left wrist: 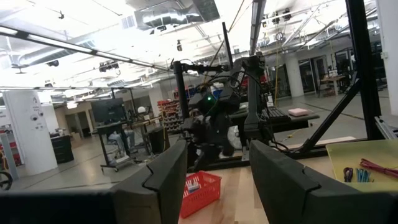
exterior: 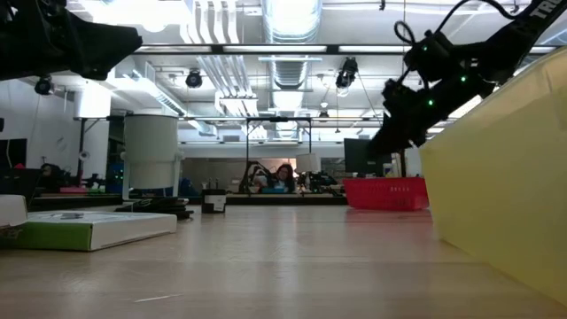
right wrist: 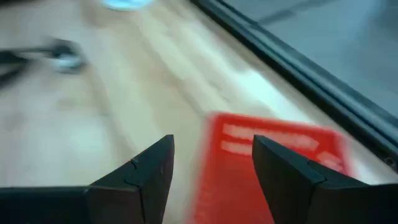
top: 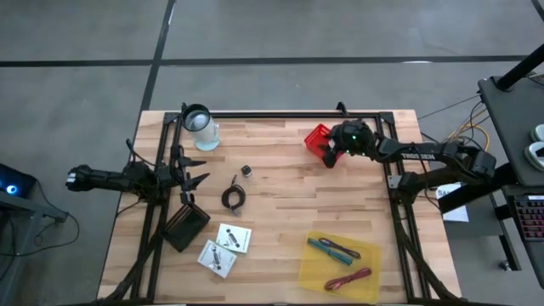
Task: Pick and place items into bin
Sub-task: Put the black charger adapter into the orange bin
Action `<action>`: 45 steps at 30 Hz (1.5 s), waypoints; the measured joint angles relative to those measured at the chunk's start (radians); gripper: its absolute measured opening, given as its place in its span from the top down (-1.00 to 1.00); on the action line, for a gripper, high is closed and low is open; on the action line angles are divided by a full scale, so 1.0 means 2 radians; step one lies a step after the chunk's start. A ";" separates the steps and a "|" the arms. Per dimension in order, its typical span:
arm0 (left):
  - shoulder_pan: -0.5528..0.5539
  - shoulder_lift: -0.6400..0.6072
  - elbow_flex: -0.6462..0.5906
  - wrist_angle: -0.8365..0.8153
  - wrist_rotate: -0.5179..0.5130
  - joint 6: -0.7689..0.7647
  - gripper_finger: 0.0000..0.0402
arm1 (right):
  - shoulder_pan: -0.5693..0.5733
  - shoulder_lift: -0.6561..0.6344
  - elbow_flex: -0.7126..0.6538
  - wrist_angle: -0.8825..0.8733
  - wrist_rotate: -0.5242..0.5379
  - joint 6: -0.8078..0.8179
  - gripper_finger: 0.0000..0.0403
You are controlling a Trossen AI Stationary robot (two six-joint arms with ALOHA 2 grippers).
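The right gripper is being pulled back from the red bin at the surface's far side, fingers spread and nothing seen between them. The left gripper is being kept waiting, open and empty, near the left edge. The cable coil, white cards and sticks on the yellow sheet are being shown from above; the low view is showing none of the sticks.
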 joint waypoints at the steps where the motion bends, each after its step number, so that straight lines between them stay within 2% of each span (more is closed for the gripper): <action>1: 0.000 0.000 0.000 0.000 0.000 0.000 0.20 | 0.005 0.000 0.000 0.009 -0.016 -0.002 -0.01; 6: 0.000 0.000 0.000 0.000 0.000 0.000 0.20 | 0.032 0.000 -0.013 0.048 -0.027 -0.005 -0.01; 12: 0.000 0.000 0.000 0.000 0.000 0.000 0.20 | 0.080 -0.012 -0.073 0.146 -0.024 0.017 -0.01; 18: 0.000 0.000 0.000 0.000 0.000 0.000 0.20 | 0.134 -0.047 -0.141 0.203 0.064 0.026 -0.01; 23: 0.000 0.000 0.000 0.001 0.000 0.000 0.20 | 0.177 -0.090 -0.189 0.288 0.074 0.021 -0.01; 26: 0.000 0.000 0.000 0.002 0.000 0.000 0.20 | 0.194 -0.122 -0.207 0.309 0.085 0.005 -0.01; 31: 0.000 0.000 0.000 0.001 0.000 -0.001 0.20 | 0.199 -0.183 -0.228 0.311 0.094 -0.017 -0.01; 37: 0.000 0.000 0.000 0.003 0.000 -0.001 0.20 | 0.199 -0.245 -0.232 0.312 0.056 -0.060 -0.01; 45: 0.000 0.006 0.000 -0.004 0.000 -0.001 0.20 | 0.199 -0.256 -0.232 0.388 0.053 -0.119 -0.01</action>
